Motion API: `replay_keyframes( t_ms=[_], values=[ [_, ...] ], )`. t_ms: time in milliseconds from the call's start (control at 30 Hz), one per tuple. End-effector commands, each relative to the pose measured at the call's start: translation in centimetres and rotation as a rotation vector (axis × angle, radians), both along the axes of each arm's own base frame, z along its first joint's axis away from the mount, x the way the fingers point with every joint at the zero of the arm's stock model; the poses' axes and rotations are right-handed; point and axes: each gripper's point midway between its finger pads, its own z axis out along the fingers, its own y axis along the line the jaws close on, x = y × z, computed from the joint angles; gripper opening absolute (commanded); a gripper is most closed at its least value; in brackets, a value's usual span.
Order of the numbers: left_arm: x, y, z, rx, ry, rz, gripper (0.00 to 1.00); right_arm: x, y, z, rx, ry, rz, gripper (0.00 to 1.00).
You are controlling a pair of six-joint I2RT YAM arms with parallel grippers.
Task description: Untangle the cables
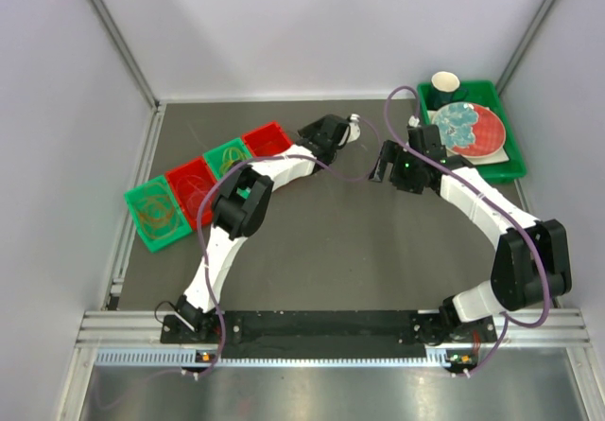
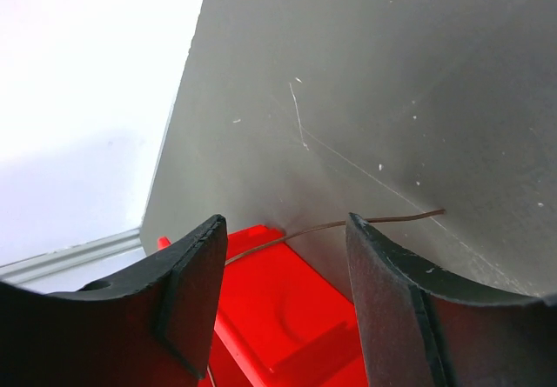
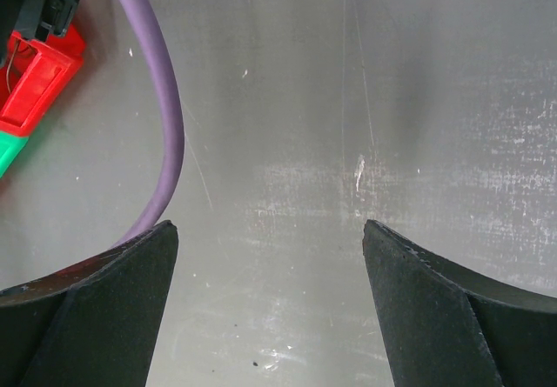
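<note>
Along the left side of the counter (image 1: 340,241) four small trays (image 1: 203,203) sit in one slanted row, two green and two red, alternating. Thin cables (image 1: 156,211) curl in loops inside the three nearer trays. Whether the far red tray (image 1: 274,137) holds any cannot be told from above.

Two arms reach over the counter. The left gripper (image 1: 352,126) hangs just past the far red tray with its two fingers spread apart and nothing between them. Its wrist view shows one brown cable (image 2: 392,219) running from that red tray (image 2: 287,317) out onto the bare counter, passing behind one finger (image 2: 392,300) and not clamped.

The right gripper (image 1: 381,168) is near the middle of the counter, also released, fingers wide over bare surface. One purple hose (image 3: 165,117) curves past on its left.

At the far right stands one large green tray (image 1: 515,161) holding one red plate (image 1: 492,137) and one dark cup (image 1: 446,85).
</note>
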Motion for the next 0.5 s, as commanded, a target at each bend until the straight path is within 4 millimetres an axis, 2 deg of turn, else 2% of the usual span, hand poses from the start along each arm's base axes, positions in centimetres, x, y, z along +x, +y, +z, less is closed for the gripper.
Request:
replay_keyframes(
  t_ms=[0,267,467],
  values=[
    [0.6,0.8,0.2,0.011,-0.031,0.023,0.61,0.4,0.7,1.0,0.01,-0.045,0.024,0.86],
    [-0.5,1.1,1.0,-0.018,-0.001,0.013,0.62,0.5,0.7,0.9,0.014,-0.043,0.023,0.86],
    [-0.5,1.8,-0.1,0.004,-0.002,0.027,0.63,0.6,0.9,1.1,0.023,-0.047,0.026,0.86]
  ],
)
